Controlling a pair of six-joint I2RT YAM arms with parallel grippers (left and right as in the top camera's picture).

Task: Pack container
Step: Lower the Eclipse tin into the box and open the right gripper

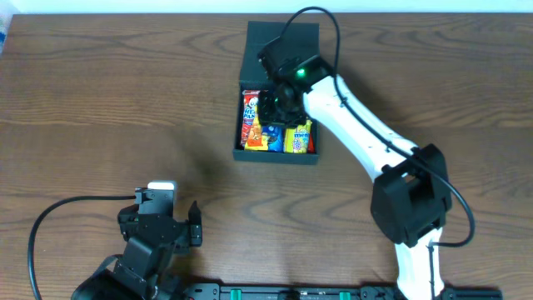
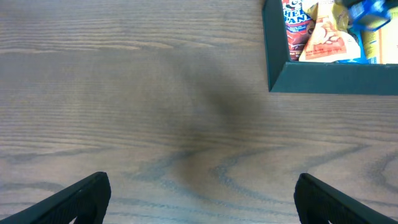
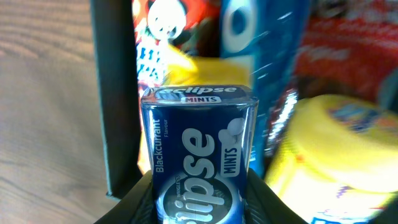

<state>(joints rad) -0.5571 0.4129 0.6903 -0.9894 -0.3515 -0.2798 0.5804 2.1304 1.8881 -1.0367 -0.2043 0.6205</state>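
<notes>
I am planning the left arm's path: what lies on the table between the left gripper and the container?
Nothing: only bare wood table lies between the open left gripper and the container, as the left wrist view shows.

Fingers [image 3: 138,205] grip blue Eclipse mints tin [image 3: 198,155] beside wall of container [image 3: 115,93]; snack packets [image 3: 336,143] behind.

Overhead straight down, wrist views close, forward-facing, all sharing the container [image 1: 275,157]
</notes>
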